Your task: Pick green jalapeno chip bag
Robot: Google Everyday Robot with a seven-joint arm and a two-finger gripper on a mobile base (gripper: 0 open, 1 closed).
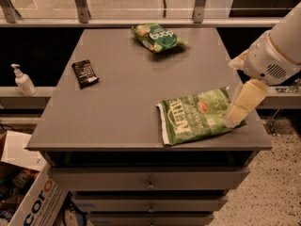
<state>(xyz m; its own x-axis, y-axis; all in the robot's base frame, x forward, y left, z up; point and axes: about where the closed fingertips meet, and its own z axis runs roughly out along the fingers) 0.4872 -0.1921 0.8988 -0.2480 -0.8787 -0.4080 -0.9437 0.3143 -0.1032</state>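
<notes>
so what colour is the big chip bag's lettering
White on the light-green crinkly chip bag, camera view; the cream gripper hangs at its right edge.

Cream end effector (236, 112) overlaps light-green, white-lettered chip bag (193, 119) on grey table (124, 102).

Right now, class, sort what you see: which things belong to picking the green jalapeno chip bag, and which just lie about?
Job: green jalapeno chip bag, front right; gripper, at the bag's right end.
Lying about: smaller green bag; black packet; pump bottle.
</notes>
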